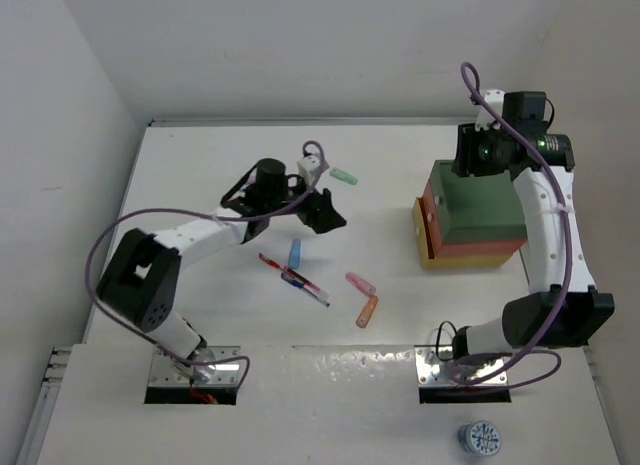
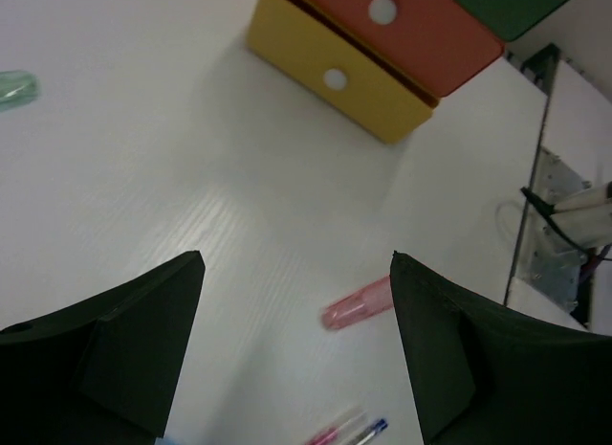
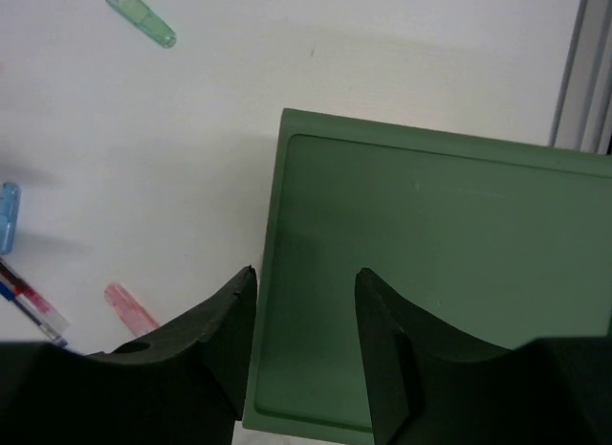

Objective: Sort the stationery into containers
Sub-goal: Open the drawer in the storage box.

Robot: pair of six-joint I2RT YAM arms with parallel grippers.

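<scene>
My right claw (image 3: 306, 273) hangs spread across a side rim of the green tray (image 3: 430, 254), the top of the stack, with one finger outside and one inside. I'd drop straight down, pinch the wall squarely, then lift level so the lower trays aren't dragged. My left claw (image 2: 296, 258) is spread and empty above the table (image 2: 143, 177), with a pink marker (image 2: 359, 304) lying below.

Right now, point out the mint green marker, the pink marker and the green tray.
mint green marker (image 1: 344, 175): top external view, middle of its body.
pink marker (image 2: 359, 303): left wrist view, middle of its barrel.
green tray (image 3: 449, 234): right wrist view, bare part of its top surface.
</scene>
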